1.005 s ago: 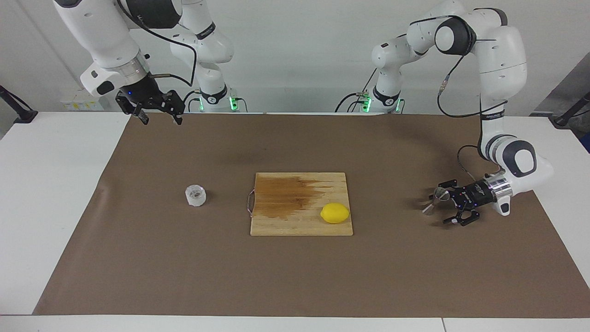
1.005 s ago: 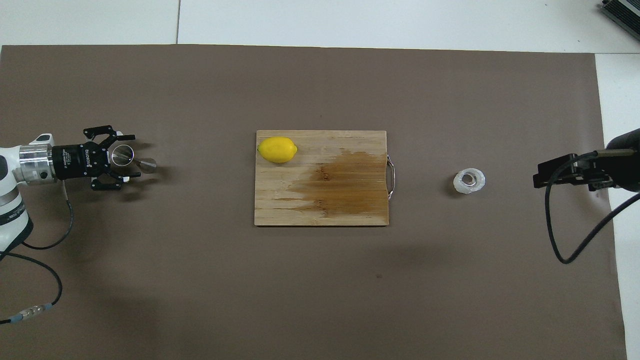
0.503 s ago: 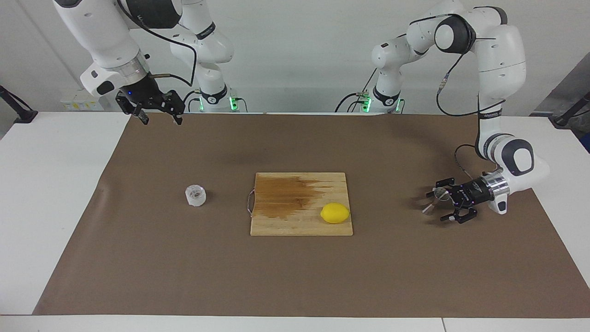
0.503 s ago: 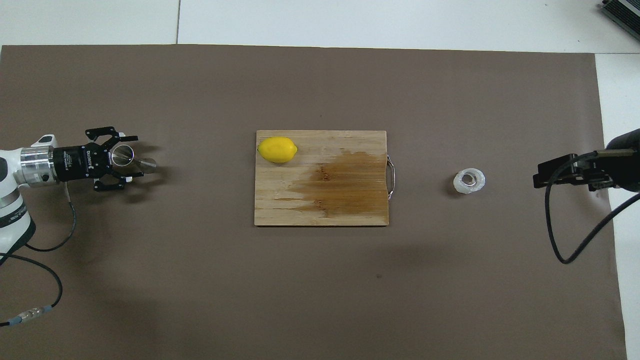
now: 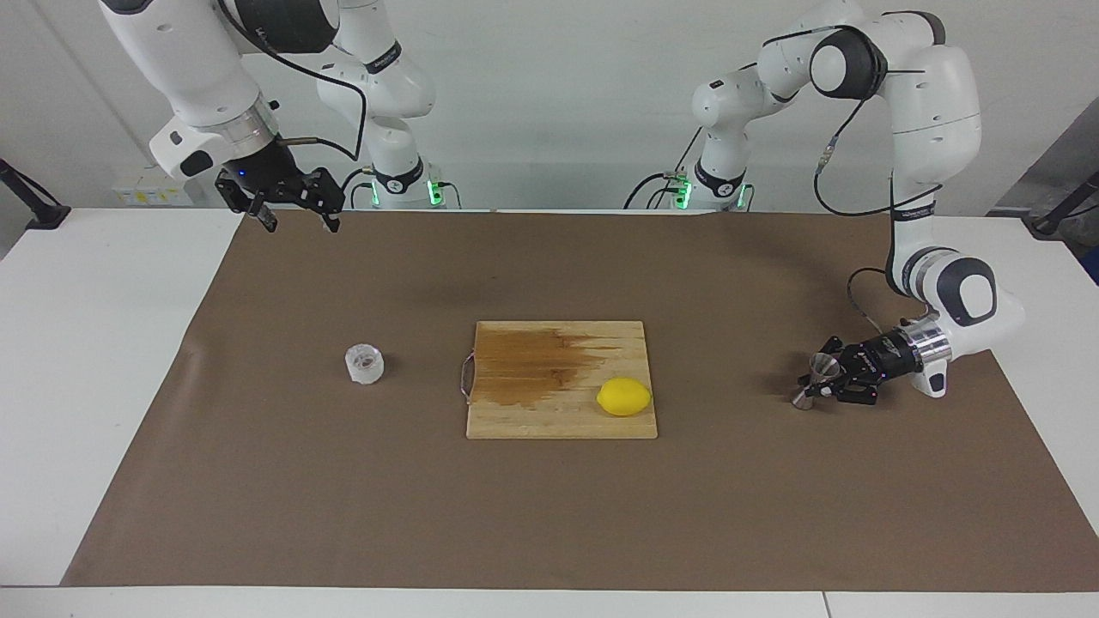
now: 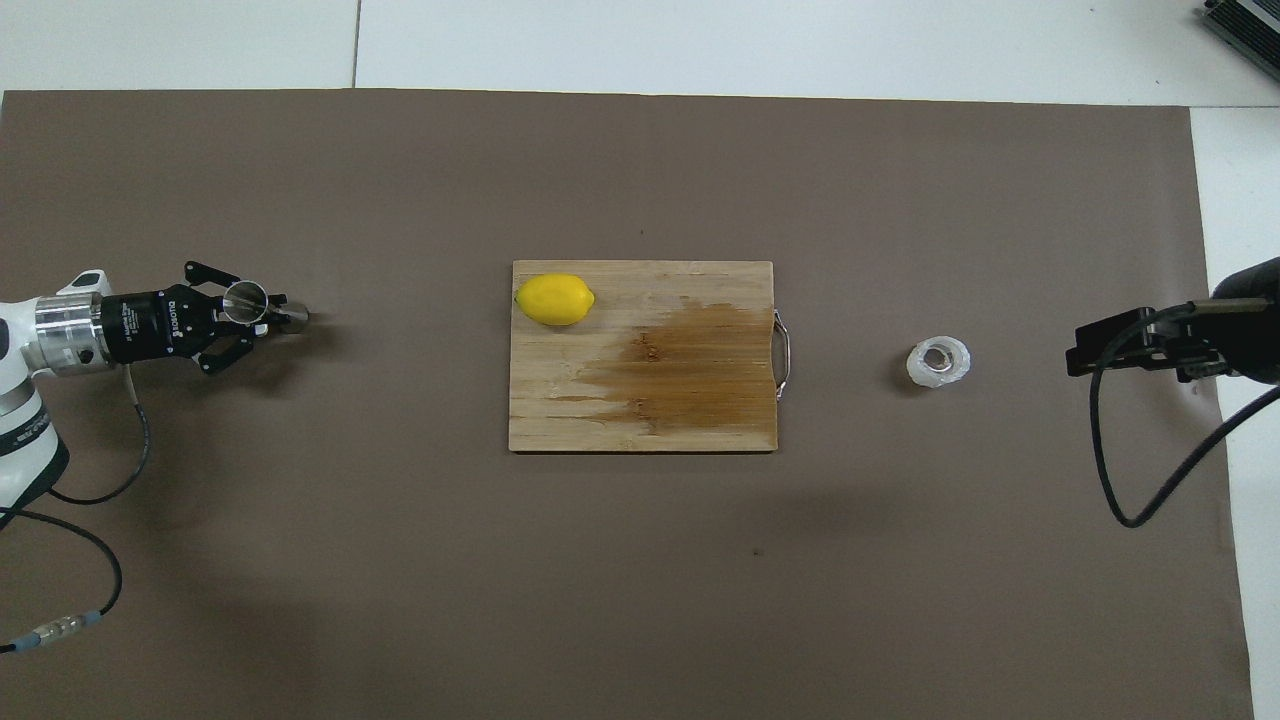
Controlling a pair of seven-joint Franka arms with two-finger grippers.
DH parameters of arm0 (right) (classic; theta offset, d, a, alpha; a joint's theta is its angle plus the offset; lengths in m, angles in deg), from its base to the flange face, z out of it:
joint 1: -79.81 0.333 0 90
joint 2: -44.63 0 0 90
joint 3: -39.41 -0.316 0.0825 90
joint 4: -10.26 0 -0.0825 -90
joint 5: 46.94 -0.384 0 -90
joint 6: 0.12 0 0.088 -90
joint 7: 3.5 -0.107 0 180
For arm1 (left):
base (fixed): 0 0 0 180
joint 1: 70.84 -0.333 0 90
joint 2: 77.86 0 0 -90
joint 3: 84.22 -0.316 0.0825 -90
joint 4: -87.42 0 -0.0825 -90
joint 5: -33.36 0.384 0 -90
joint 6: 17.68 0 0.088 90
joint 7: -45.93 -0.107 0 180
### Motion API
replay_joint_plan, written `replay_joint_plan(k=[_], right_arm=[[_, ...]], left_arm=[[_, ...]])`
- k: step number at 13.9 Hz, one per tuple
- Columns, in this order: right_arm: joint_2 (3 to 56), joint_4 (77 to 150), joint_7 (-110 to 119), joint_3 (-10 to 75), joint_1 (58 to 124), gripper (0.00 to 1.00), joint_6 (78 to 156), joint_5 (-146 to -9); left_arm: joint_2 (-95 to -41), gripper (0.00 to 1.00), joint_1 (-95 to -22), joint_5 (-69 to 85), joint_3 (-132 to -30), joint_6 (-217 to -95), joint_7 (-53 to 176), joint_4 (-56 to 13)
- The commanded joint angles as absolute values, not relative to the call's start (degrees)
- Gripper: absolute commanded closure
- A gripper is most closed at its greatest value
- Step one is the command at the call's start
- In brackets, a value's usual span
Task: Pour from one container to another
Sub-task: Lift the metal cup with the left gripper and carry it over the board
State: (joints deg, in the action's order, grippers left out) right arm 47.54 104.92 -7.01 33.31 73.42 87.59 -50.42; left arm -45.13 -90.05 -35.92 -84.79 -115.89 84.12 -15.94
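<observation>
Clear ribbed cup (image 5: 365, 364) standing upright on the brown mat (image 5: 549, 515) of the counter (image 5: 86, 386), toward the right arm's end, beside the handle edge of the cutting board (image 5: 532, 412) and apart from it; nothing touching it. Steel jigger (image 5: 814, 382) upright on the mat toward the left arm's end, well apart from the board, base on the mat. Left claw (image 5: 826, 384) low at the mat, approaching sideways, fingers pinched on the narrow waist of the jigger; same grip noted from overhead, with the jigger's open mouth (image 6: 245, 302) showing just ahead of the left claw (image 6: 262, 318). Right claw (image 5: 298, 221) raised over the mat's side edge at the right arm's end, fingers spread, holding nothing, waiting; from overhead, only partly in frame at the counter's edge (image 6: 1105, 345). Lemon (image 5: 623, 396) lying on the board at the corner farthest from the robots toward the left arm's end. Dark wet-looking stain across the board's half nearest the handle
</observation>
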Motion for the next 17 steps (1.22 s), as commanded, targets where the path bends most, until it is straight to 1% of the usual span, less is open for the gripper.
replay_joint_plan(k=[1,3,5,13,17], right_arm=[[48.0,105.5,-6.6,33.1,72.8,0.0,87.6,-51.6],[48.0,105.5,-6.6,33.1,72.8,0.0,87.6,-51.6],[48.0,105.5,-6.6,33.1,72.8,0.0,87.6,-51.6],[48.0,105.5,-6.6,33.1,72.8,0.0,87.7,-51.6],[48.0,105.5,-6.6,33.1,72.8,0.0,87.6,-51.6]], left_arm=[[-47.2,1.0,-90.6,-37.7,-85.0,-115.1,83.9,-17.9],[-47.3,1.0,-90.4,-38.8,-84.9,-114.4,84.2,-17.5],[-48.9,1.0,-89.2,-39.3,-84.8,-114.8,87.6,-17.3],[-54.7,1.0,-77.1,-42.8,-84.8,-117.3,97.3,-17.6],[-55.1,1.0,-69.8,-49.0,-84.8,-120.4,97.3,-17.3]])
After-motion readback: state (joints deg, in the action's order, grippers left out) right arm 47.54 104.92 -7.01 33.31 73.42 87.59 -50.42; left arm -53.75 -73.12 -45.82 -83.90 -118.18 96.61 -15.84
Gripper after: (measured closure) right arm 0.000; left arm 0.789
